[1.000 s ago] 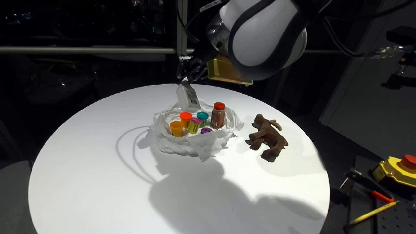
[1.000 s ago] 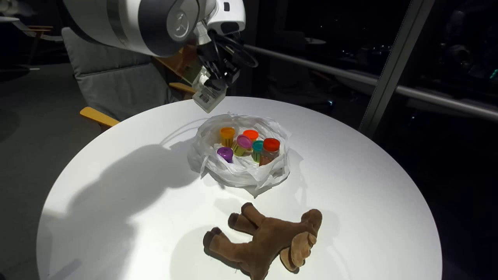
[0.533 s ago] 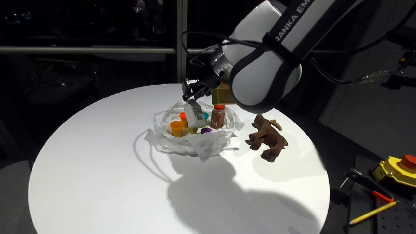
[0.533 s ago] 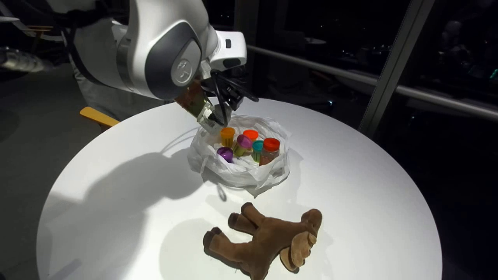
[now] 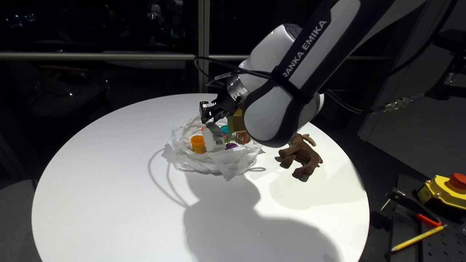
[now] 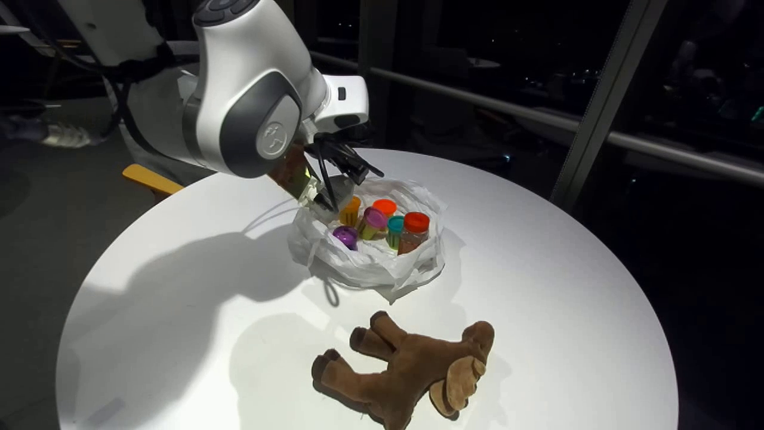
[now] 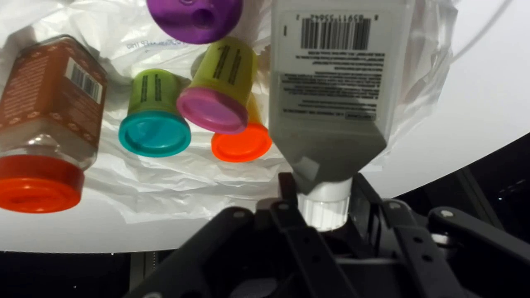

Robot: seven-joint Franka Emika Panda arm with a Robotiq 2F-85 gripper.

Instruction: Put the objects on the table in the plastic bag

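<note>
One white bottle [image 7: 335,82] is pinched by its cap [image 7: 325,211] in your hand [image 7: 325,188] and hangs below it, at the opening of the plastic bag [image 6: 364,272]; you look to be at the placing step. Whether its base touches the bag's floor cannot be seen. Your next move calls for settling it beside the tubs [image 7: 155,134] below the hand, tipping none, then letting go. After that, the brown plush moose [image 6: 418,364], well apart from the hand on the desk [image 6: 549,269], probably remains to be bagged.
</note>
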